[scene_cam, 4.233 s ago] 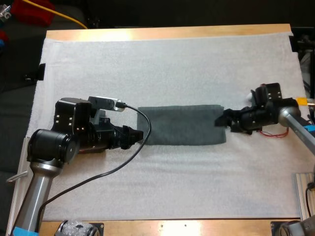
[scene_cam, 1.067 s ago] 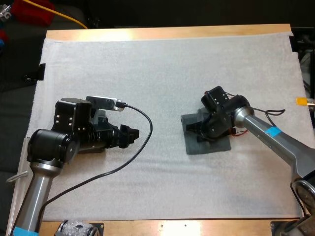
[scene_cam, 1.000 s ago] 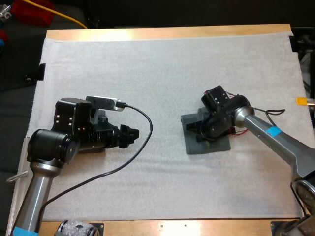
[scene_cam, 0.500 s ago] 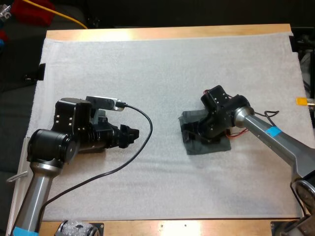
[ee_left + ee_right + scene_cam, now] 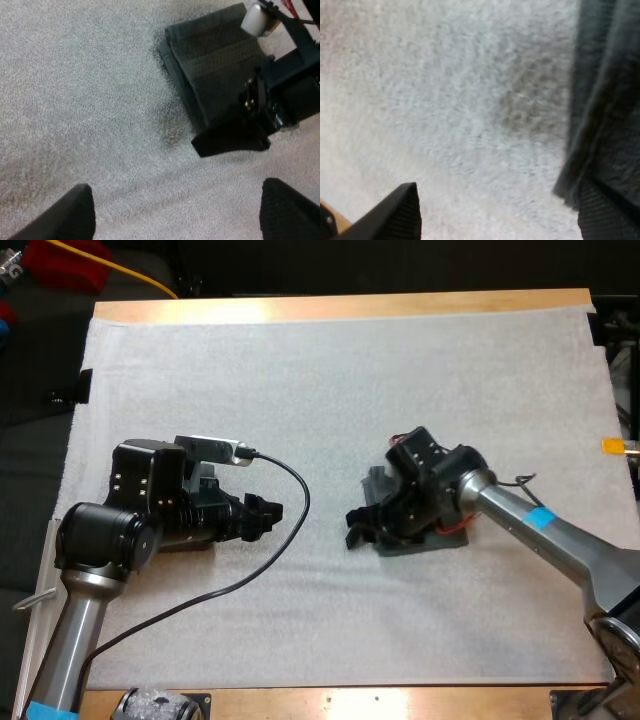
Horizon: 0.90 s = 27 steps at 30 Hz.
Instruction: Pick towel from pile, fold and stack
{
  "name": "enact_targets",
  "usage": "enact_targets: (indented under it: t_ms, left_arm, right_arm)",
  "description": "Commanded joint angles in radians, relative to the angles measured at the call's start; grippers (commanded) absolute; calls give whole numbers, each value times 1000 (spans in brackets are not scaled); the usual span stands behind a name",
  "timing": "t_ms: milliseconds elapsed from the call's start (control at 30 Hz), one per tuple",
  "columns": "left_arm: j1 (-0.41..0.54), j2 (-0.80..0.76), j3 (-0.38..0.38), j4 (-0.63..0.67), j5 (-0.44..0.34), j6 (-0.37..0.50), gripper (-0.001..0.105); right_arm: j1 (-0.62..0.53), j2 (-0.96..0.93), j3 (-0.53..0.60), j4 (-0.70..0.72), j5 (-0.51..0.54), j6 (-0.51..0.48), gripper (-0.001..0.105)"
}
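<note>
R gripper (image 5: 358,527): fingers wide apart, holding nothing. In its wrist view one finger sits over bare mat (image 5: 300,370), the other right at the folded edge of the towel (image 5: 215,55). Can't tell if that finger touches the cloth. In high view the tips stick out past the towel's edge, over mat, on the side toward the L arm.

Towel: dark grey-green, folded small, flat on the mat, directly under the R gripper's body and wrist.

L gripper (image 5: 172,215): also wide open and empty, both fingers clear over bare mat. It points toward the R gripper and is well apart from the towel.

Hard to see:
- High view: the R arm covers most of the towel, only a corner and a strip along one edge show.
- L wrist view: towel's layered edge and a ribbed band are clear, but only one R finger can be made out, at the towel's edge.
</note>
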Motion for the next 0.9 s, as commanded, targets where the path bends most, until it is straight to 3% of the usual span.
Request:
enact_targets:
  t_ms: [0, 167, 533, 867]
  left_arm:
    - [-4, -4, -5, 1, -4, 2, 66]
    - [-4, -4, -5, 1, -4, 2, 66]
    - [-4, -4, -5, 6, 1, 2, 66]
    - [-4, -4, -5, 18, 6, 2, 66]
  right_arm:
    - [0, -3, -8, -8, -15, -4, 65]
    - [-3, -24, -8, 15, 10, -9, 65]
    - [-3, -187, -8, 147, 320, -84, 64]
    - [-3, -370, -8, 187, 334, -109, 64]
